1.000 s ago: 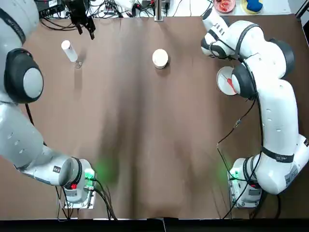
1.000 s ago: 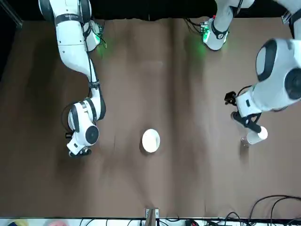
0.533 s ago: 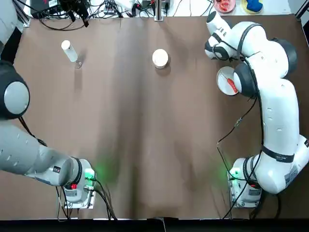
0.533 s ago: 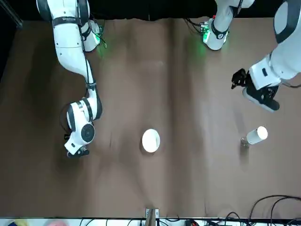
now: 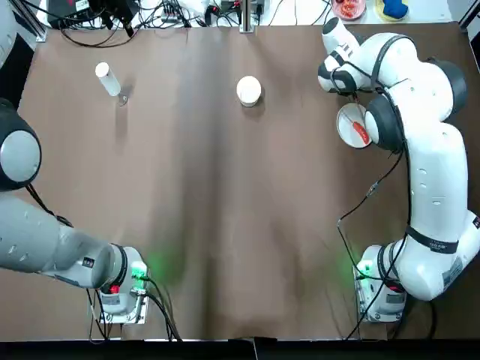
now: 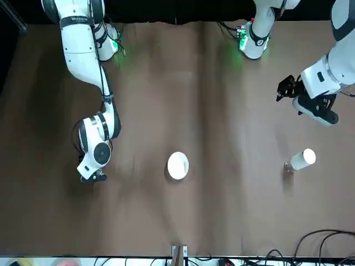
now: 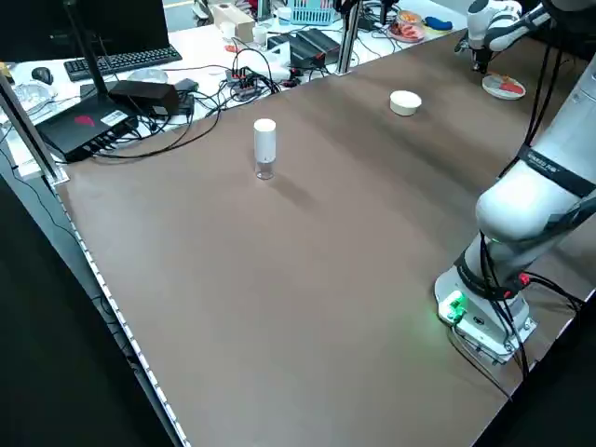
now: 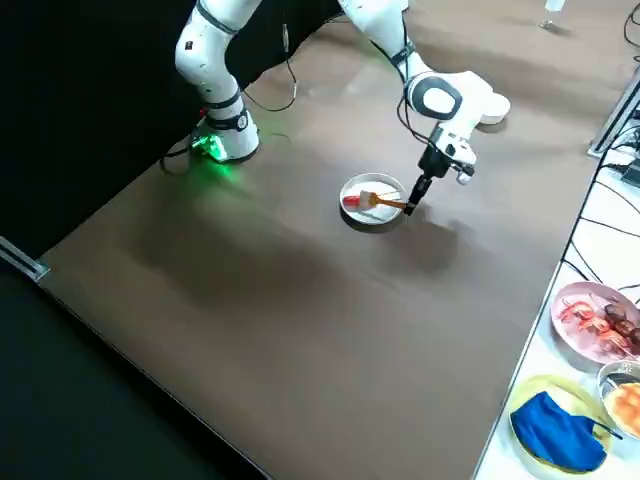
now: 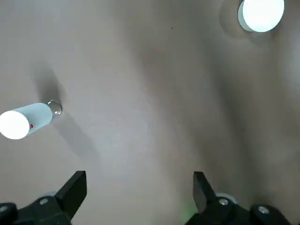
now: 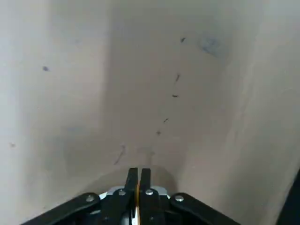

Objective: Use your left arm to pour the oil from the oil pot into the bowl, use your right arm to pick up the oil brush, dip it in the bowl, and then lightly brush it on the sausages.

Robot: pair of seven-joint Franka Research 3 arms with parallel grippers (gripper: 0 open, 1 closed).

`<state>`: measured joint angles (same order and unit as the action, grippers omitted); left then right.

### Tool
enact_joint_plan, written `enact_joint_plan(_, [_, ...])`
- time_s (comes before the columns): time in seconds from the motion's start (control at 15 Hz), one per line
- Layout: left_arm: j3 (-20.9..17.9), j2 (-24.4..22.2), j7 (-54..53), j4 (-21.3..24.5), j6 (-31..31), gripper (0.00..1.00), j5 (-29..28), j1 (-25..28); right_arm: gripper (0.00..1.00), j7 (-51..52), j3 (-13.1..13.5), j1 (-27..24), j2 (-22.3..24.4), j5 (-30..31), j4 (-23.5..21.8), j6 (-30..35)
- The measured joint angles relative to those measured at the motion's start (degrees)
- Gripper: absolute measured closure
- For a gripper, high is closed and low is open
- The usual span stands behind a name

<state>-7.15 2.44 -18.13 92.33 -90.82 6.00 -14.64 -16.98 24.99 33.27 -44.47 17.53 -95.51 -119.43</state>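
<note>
The oil pot (image 5: 107, 79) stands upright at the far left of the table, white top over a clear base, also seen in the front view (image 6: 302, 159). My left gripper (image 9: 138, 187) hangs high above the table, open and empty, well apart from the oil pot (image 9: 26, 121). The white bowl (image 5: 249, 90) sits at the far middle. At the right, a white plate (image 8: 362, 218) holds the red sausage (image 8: 352, 202). My right gripper (image 8: 413, 203) is shut on the handle of the orange oil brush (image 8: 385, 202), whose head lies over the plate.
Cables and electronics (image 5: 165, 11) crowd the far edge, with a metal post (image 5: 245, 19) behind the bowl. Beyond the far right corner stand a dish of pinkish-red food (image 5: 349, 7) and a blue cloth (image 5: 391, 9). Both arm bases sit at the near edge.
My left gripper has lifted up and away from the oil pot, which stays standing on the table. The right arm has shifted only slightly at the plate.
</note>
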Motion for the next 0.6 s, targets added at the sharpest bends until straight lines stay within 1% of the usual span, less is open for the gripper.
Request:
enact_joint_plan(0.27, [0.0,0.0,0.0,0.0,0.0,0.0,0.0,0.0,0.95,-0.3,0.0,0.1,0.2,-2.7,-0.3,-2.3])
enact_joint_plan(0.4, [0.0,0.0,0.0,0.0,0.0,0.0,0.0,0.0,0.95,-0.3,0.0,0.1,0.2,-5.6,-0.4,-4.3])
enact_joint_plan(0.6, [0.0,0.0,0.0,0.0,0.0,0.0,0.0,0.0,0.95,-0.3,-0.1,0.3,0.7,-9.0,0.2,-5.0])
